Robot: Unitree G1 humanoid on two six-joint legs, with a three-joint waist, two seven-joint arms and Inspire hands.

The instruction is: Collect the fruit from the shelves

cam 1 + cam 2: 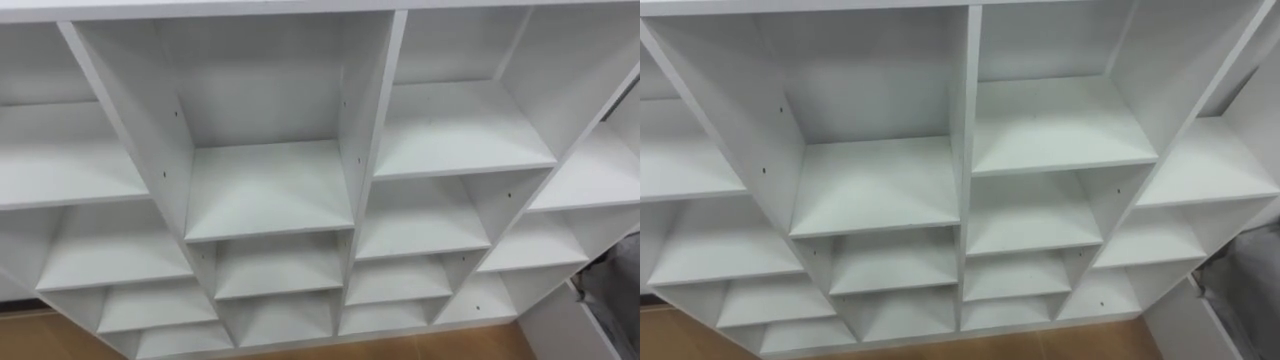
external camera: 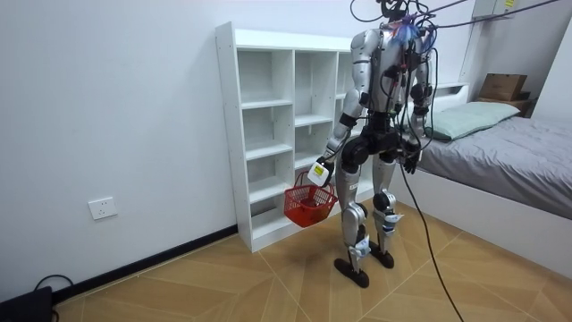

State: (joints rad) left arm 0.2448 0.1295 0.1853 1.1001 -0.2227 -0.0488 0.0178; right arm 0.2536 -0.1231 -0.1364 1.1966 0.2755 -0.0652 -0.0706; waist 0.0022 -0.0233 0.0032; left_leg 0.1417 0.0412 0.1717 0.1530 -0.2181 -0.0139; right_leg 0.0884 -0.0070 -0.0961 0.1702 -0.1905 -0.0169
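**A:** Wooden herringbone floor [image 2: 223, 286] lies closest in the room view. Where does the robot stand on it?

**B:** Just in front of the tall white wooden closet [image 2: 268, 134], facing its open compartments.

**A:** And the left hand [image 2: 318, 173]?

**B:** It is clenched round the handle of a red plastic mesh basket [image 2: 308, 204]. The basket hangs just below that hand, off the floor. I cannot tell whether anything lies in it.

**A:** What is beyond that hand?

**B:** The closet's lower shelves, near the basket.

**A:** The right hand [image 2: 409, 164]?

**B:** It hangs by the hip, on the side away from the basket, and I cannot make out its fingers. Further out on that side is a grey-covered bed [image 2: 518, 156] with a pale green pillow [image 2: 465, 116].
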